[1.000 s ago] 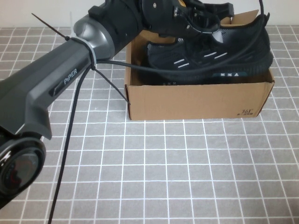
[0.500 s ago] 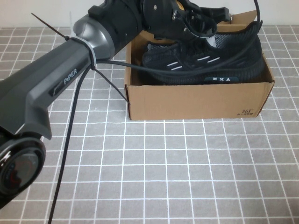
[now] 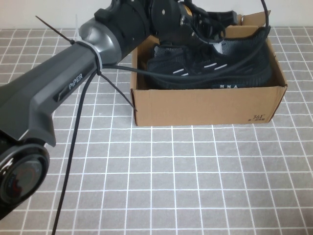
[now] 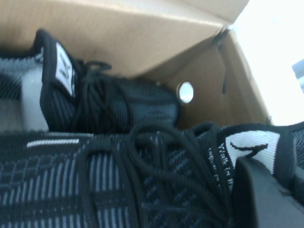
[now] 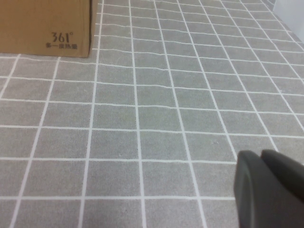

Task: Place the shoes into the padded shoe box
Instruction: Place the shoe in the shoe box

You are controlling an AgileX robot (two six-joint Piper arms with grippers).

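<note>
The brown cardboard shoe box (image 3: 205, 105) stands at the far middle of the grid mat. My left gripper (image 3: 193, 23) reaches over the box and is shut on the tongue of a black knit sneaker (image 3: 215, 66) with white dash stripes. This sneaker hangs upright along the box's near wall, partly above the rim. In the left wrist view one finger (image 4: 266, 194) presses on this sneaker's white tongue label (image 4: 247, 145). The other sneaker (image 4: 95, 104) lies deeper in the box by the far wall. My right gripper (image 5: 270, 190) is shut and empty, low over the mat, right of the box (image 5: 45, 23).
The left arm's cable (image 3: 73, 142) and a cable tie (image 3: 49, 24) hang over the mat's left side. A round side hole (image 4: 185, 92) shows in the box's end wall. Grey grid mat (image 3: 195, 181) lies in front of the box.
My left gripper has lowered the near sneaker further down into the box and a little to the left. The right arm has not visibly moved.
</note>
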